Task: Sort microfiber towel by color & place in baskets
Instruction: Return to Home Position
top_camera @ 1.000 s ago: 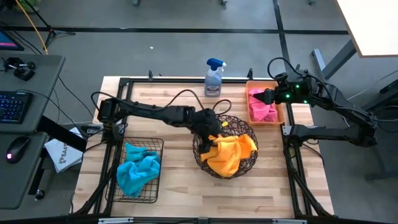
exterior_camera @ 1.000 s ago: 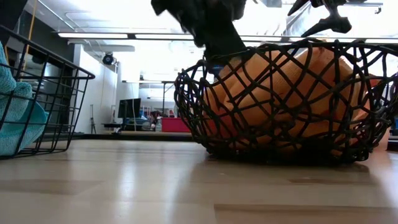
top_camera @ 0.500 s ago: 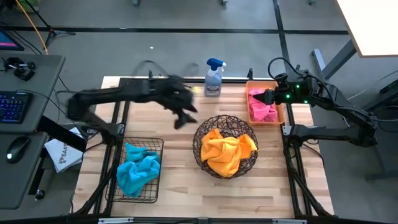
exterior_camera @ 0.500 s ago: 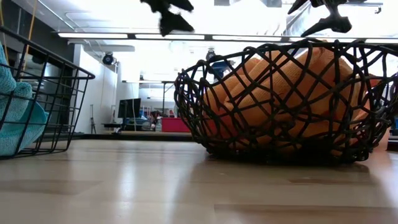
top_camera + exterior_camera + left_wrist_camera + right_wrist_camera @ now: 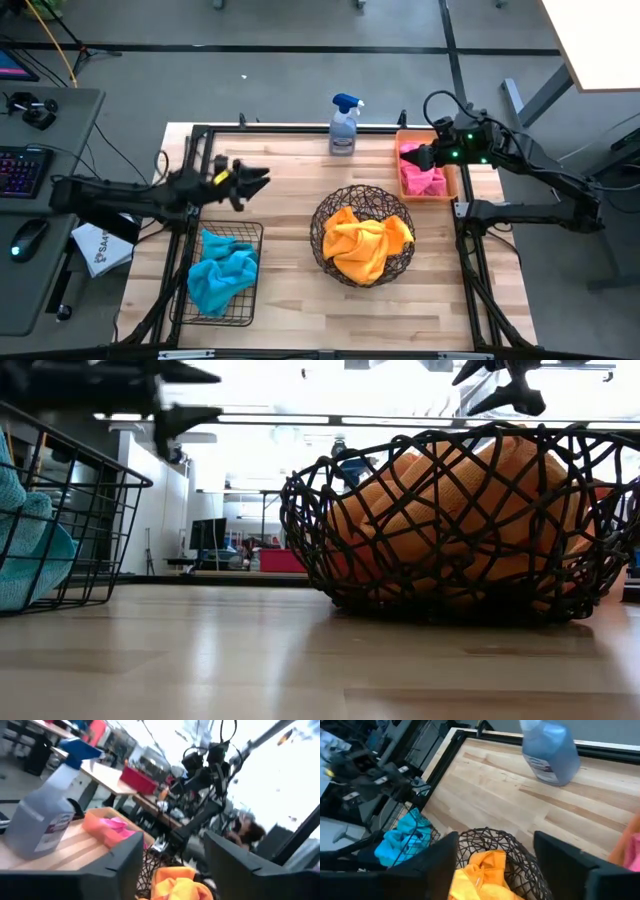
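Observation:
Teal-blue towels lie in the black wire basket at the near left. Orange-yellow towels lie in the round woven-wire bowl basket at the table's middle. Pink towels lie in the orange tray at the far right. My left gripper is open and empty, held above the table beyond the wire basket's far end. My right gripper is open and empty above the tray's left side.
A spray bottle with a blue top stands at the table's far edge between the two arms. Bare wood lies along the near edge and between the wire basket and the bowl basket. A black frame runs around the table.
My left gripper has risen out of the bowl basket and swung toward the table's left edge, ending beyond the wire basket. The orange-yellow towels stay in the bowl basket.

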Robot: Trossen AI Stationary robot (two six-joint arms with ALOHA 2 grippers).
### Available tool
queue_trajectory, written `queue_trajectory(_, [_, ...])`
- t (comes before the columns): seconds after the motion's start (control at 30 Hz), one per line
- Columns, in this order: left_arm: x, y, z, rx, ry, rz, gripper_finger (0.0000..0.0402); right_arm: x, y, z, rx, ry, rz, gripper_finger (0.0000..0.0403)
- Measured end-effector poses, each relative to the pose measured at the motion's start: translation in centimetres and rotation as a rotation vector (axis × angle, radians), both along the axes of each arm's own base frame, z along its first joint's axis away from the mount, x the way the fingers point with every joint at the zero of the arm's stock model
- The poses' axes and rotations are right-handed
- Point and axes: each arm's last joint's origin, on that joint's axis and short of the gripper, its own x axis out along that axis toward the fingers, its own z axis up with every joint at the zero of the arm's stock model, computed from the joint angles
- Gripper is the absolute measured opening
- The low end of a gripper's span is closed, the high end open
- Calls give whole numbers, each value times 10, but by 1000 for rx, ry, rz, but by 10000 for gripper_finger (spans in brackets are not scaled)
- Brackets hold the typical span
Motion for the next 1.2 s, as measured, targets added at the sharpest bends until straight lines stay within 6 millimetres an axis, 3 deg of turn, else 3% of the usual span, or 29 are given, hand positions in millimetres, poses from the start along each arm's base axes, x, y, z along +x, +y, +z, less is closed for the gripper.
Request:
queue_trajectory(0.13, [-16,-8,-26,-23,-25,38,112,4,0,0,-12,-10,75,161])
queue_trajectory(0.23, [-25,-11,-40,-29,-30,52,26,2,4,-1,13,-4,164,68])
queue_trajectory(0.3, [-32,-10,-52,-47,-27,76,13,-4,7,-4,23,37,201,19])
queue_trajectory(0.47, [-39,-10,-53,-13,15,77,2,-24,23,-13,77,128,231,14])
queue_trajectory(0.63, [-46,-11,-46,56,-40,49,2,-46,40,-23,71,39,250,6])
queue_trajectory(0.87, [-47,-11,-44,78,-51,56,3,-71,52,-67,28,-145,266,1])
queue_trajectory(0.97, [-47,-11,-45,79,-40,55,3,-67,53,-89,-20,-293,302,1])
queue_trajectory(1.2, [-47,-11,-45,79,-40,55,3,-35,51,-134,-120,-756,410,0])
